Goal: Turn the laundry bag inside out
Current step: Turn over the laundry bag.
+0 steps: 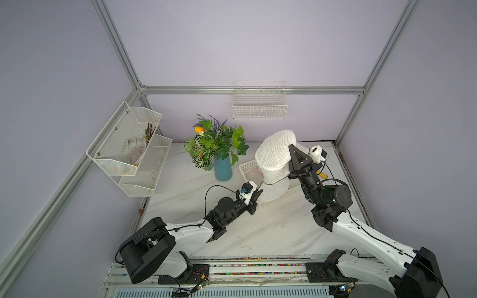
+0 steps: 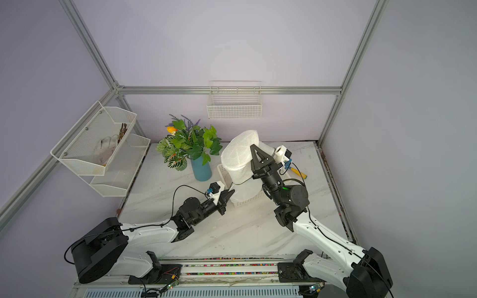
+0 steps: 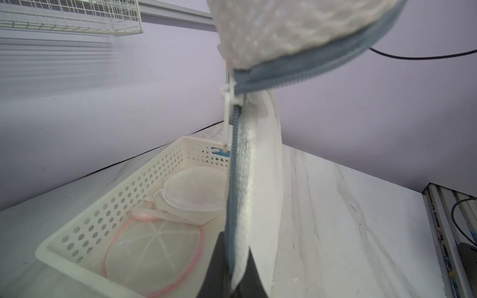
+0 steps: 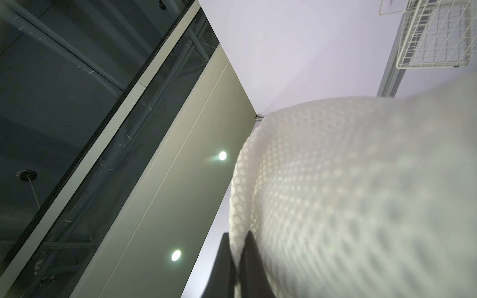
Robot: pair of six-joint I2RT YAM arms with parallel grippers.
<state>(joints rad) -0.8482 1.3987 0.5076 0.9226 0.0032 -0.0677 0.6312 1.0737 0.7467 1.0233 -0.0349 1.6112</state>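
In both top views the bag, a white honeycomb-mesh dome, hangs in the air over a white perforated plastic basket near the middle of the marble-veined bench. The right pincer, a black wedge pointing up, is clenched on the bag's upper right side. The left pincer, lower and further left, is clenched on the bag's smoother lower flap. A blue vase of leafy plants stands left of the basket. In the left wrist view the pincer's dark fingers grip a flat panel edged with a blue-grey zipper. The zipper runs up and bends along the puffy mesh above, with a white pull dangling at the bend. Beside it the basket holds round mesh pieces, one rimmed in pink. In the right wrist view two black fingers pinch a fold of the soft, bubble-textured mesh.
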